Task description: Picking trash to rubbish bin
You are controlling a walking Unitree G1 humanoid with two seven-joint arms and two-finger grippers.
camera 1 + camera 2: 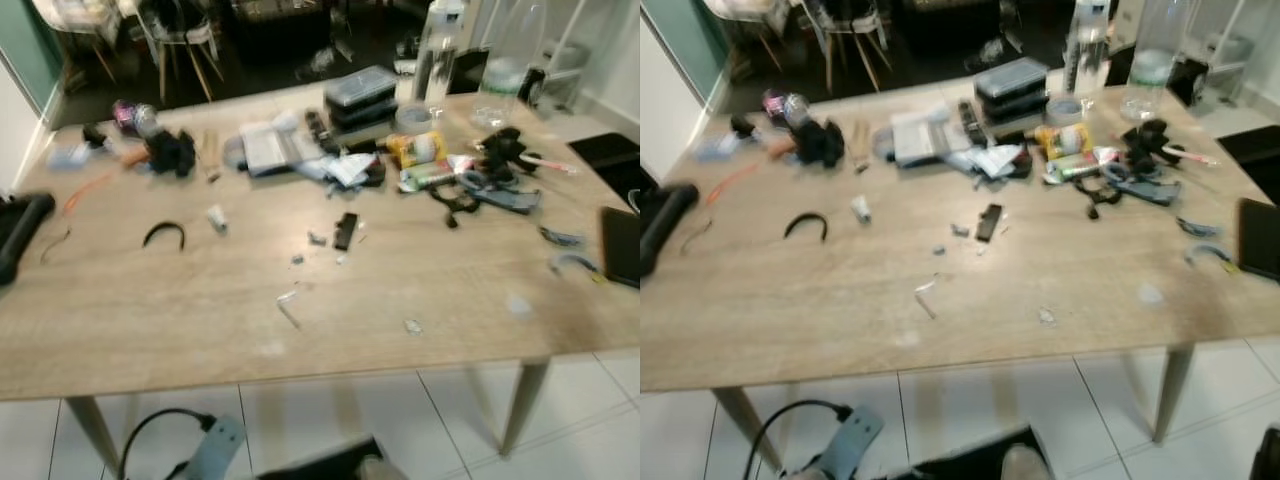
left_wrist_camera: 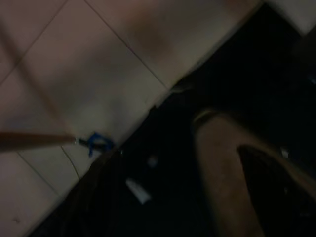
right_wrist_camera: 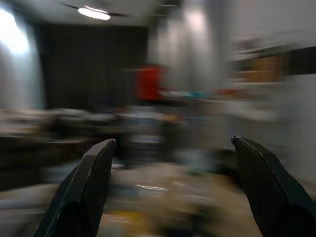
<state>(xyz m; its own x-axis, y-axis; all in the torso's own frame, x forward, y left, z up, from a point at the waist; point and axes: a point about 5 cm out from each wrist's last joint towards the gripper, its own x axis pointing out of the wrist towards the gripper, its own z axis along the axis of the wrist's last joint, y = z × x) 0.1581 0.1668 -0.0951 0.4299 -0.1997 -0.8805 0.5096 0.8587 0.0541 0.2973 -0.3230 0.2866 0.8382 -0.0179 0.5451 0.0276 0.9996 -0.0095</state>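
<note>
A long wooden table point(image 1: 150, 330) stands before me, strewn with litter. Small scraps lie near its middle: a white sliver point(image 1: 288, 298), a crumpled bit point(image 1: 412, 325), a small black piece point(image 1: 345, 230) and a white tube point(image 1: 216, 218). A yellow packet point(image 1: 415, 148) and wrappers lie further back. My right gripper point(image 3: 173, 139) is raised and open, with nothing between its black fingers point(image 3: 84, 187); the room beyond it is blurred. Part of my left arm point(image 1: 215, 445) hangs low in front of the table. The left wrist view is dark, with floor tiles point(image 2: 74, 74).
Stacked black containers point(image 1: 360, 95), clear bottles point(image 1: 440, 45) and tangled black gear point(image 1: 500, 150) crowd the far side. A black object point(image 1: 20, 235) lies at the left edge and a dark tablet point(image 1: 622, 245) at the right. Chairs point(image 1: 185, 35) stand behind. White tiled floor lies underneath.
</note>
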